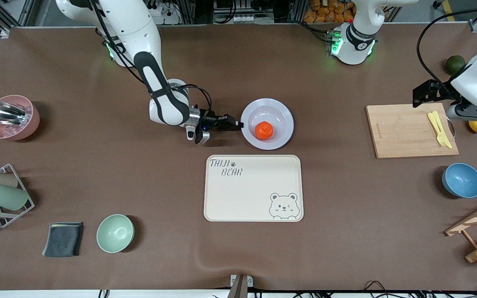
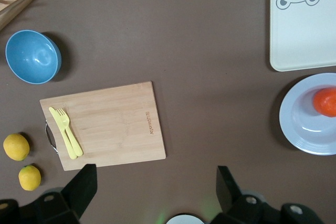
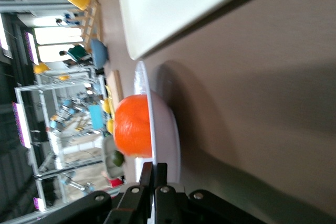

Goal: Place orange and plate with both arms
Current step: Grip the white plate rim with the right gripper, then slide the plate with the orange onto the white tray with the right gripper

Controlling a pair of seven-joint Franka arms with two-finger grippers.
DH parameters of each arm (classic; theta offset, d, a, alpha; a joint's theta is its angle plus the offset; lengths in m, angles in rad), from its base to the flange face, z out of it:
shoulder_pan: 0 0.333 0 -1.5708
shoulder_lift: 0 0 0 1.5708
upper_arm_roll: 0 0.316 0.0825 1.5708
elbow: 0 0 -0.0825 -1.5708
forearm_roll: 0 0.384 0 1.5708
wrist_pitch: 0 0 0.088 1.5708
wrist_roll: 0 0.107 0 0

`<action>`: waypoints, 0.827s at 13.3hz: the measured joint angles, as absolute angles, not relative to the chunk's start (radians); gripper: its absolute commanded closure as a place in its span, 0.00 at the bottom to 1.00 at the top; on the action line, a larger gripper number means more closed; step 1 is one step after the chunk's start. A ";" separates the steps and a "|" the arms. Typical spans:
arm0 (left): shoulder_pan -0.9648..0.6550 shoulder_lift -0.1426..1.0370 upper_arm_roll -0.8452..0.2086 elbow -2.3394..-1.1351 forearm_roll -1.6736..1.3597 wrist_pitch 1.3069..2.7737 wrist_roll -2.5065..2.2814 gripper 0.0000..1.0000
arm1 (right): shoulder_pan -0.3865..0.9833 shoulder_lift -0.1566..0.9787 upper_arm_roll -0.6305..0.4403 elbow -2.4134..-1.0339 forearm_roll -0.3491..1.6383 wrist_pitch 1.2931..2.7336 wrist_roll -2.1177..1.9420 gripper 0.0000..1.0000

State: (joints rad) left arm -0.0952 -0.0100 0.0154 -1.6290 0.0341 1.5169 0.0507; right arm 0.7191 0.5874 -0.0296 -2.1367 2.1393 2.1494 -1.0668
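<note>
The white plate point(image 1: 282, 114) lies on the brown table just farther from the front camera than the beige bear tray, and the red-orange orange point(image 1: 263, 130) sits in its well. My right gripper point(image 1: 239, 124) lies low at the plate's edge toward the right arm's end, shut on the rim. In the right wrist view the two fingers point(image 3: 156, 169) pinch the thin rim of the plate point(image 3: 167, 129), with the orange point(image 3: 134, 124) just past them. My left gripper point(image 1: 427, 92) hangs open over the cutting board's corner. Its wrist view shows the left gripper point(image 2: 156, 178) with nothing in it, the plate point(image 2: 300, 124) and the orange point(image 2: 326, 102).
The bear tray point(image 1: 253, 188) lies nearer the camera than the plate. A wooden cutting board point(image 1: 404, 130) with a yellow fork and knife point(image 1: 439, 129), a blue bowl point(image 1: 462, 180), lemons point(image 2: 17, 147) and a dark green fruit point(image 1: 455, 64) sit toward the left arm's end. A green bowl point(image 1: 115, 233) and pink bowl point(image 1: 10, 117) are at the right arm's end.
</note>
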 measured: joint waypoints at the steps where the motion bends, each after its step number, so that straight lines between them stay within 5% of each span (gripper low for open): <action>1: -0.096 -0.010 0.014 -1.630 0.033 1.517 0.051 0.00 | 0.719 0.586 -0.030 -2.133 2.161 2.131 -1.067 1.00; 11: -0.099 -0.011 0.011 -1.625 -0.023 1.539 -0.018 0.00 | 0.654 0.587 -0.048 -2.070 2.296 2.057 -1.050 1.00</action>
